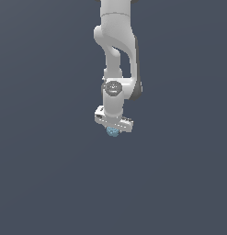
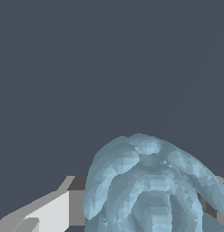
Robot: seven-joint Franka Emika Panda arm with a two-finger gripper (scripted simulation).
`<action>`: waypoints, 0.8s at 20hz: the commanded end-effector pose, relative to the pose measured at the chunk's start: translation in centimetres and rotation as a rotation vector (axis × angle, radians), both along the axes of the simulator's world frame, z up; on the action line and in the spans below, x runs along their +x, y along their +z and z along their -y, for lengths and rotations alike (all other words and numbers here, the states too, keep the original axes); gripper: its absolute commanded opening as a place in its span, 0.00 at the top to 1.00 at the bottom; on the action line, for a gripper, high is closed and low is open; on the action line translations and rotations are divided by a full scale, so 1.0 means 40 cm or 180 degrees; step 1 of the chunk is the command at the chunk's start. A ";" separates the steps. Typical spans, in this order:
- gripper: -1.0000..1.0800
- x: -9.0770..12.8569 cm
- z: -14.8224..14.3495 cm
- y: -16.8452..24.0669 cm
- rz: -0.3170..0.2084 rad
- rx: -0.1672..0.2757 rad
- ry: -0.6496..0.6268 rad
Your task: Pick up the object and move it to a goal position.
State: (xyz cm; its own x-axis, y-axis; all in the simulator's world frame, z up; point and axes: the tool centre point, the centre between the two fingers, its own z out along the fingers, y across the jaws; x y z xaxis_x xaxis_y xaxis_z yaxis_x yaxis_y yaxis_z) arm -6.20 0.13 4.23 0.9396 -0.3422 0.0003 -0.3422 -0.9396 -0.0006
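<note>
The gripper [image 1: 113, 130] sits clenched around the object [image 1: 113, 132], a tiny light-blue lump tucked between its fingers [image 2: 45, 213], likely light and rigid, its bumpy facets best pinched across the widest middle.

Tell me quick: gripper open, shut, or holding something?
Gripper: shut on the light-blue lump, which sits between the jaws.

- White arm [image 1: 116, 50] drops in from twelve o'clock, wrist pointing straight down.
- Gripper [image 1: 113, 130] at its tip, fingers [image 2: 45, 215] clamped on the light-blue object [image 2: 149, 186].
</note>
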 end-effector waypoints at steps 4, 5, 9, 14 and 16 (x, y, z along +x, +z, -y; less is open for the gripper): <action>1.00 -0.015 0.108 0.010 0.0001 -0.0001 -0.0004; 1.00 -0.019 0.133 0.013 0.0001 -0.0001 -0.0004; 1.00 -0.034 0.251 0.024 0.0001 -0.0001 -0.0004; 1.00 -0.050 0.386 0.036 0.0000 0.0000 -0.0005; 1.00 -0.054 0.429 0.040 0.0000 0.0000 -0.0005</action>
